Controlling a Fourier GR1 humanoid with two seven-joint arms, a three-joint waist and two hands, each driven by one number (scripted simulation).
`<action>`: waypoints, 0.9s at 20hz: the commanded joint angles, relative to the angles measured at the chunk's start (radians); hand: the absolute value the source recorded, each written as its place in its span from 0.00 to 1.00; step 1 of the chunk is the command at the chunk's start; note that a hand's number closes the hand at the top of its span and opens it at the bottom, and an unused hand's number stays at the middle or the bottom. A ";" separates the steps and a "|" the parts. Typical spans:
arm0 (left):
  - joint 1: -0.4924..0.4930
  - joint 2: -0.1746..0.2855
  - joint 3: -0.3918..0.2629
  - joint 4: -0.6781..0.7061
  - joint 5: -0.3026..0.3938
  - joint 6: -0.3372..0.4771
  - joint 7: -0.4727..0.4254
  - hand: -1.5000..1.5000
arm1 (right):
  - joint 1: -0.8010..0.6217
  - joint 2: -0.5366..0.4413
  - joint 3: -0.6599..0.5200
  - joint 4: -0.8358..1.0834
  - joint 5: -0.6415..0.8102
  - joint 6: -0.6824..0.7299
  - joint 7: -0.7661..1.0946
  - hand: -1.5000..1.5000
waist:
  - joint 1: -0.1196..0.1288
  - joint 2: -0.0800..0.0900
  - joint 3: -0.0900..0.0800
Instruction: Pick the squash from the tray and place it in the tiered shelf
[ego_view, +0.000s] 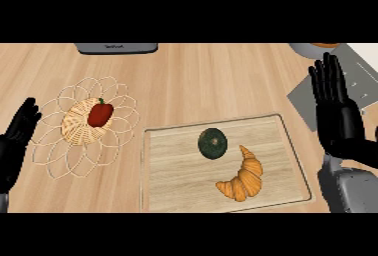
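Right now I am holding my right hand (338, 112) up at the right side of the view, fingers straight and pointing away from me, spread slightly and gripping nothing. It is hovering beyond the right edge of the tray (177, 185), well apart from what is lying on it. My left hand (16, 142) is resting open at the left edge, fingers up, just beside the outer loops of the wire basket (77, 134).

The squash (212, 143), dark green and round, is sitting on the tray's wooden surface, in its far half and a little left of the middle. A croissant (244, 179) is lying near it on the side closer to me, its pointed tip reaching up toward the squash; I cannot tell whether the two are touching. Neither hand is touching either one.

A red pepper (100, 114) is sitting in the woven centre of the basket, left of the tray. A grey panel (301, 100) is lying on the counter (207, 80) at the right, partly hidden behind my right hand. A grey appliance (117, 48) is showing at the far edge.
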 joint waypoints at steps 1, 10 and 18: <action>-0.035 -0.053 -0.007 0.026 -0.029 -0.005 -0.002 0.50 | 0.002 0.017 0.048 -0.010 0.028 0.011 0.057 1.00 | 0.031 -0.011 0.006; -0.141 -0.227 -0.056 -0.018 0.016 0.124 0.084 0.50 | -0.163 0.175 0.142 0.119 -0.023 -0.007 0.273 0.00 | 0.031 -0.009 0.006; -0.093 -0.215 -0.050 -0.114 -0.015 0.152 0.170 0.50 | -0.209 -0.064 0.205 -0.071 -0.044 0.276 0.445 0.00 | 0.024 -0.018 0.005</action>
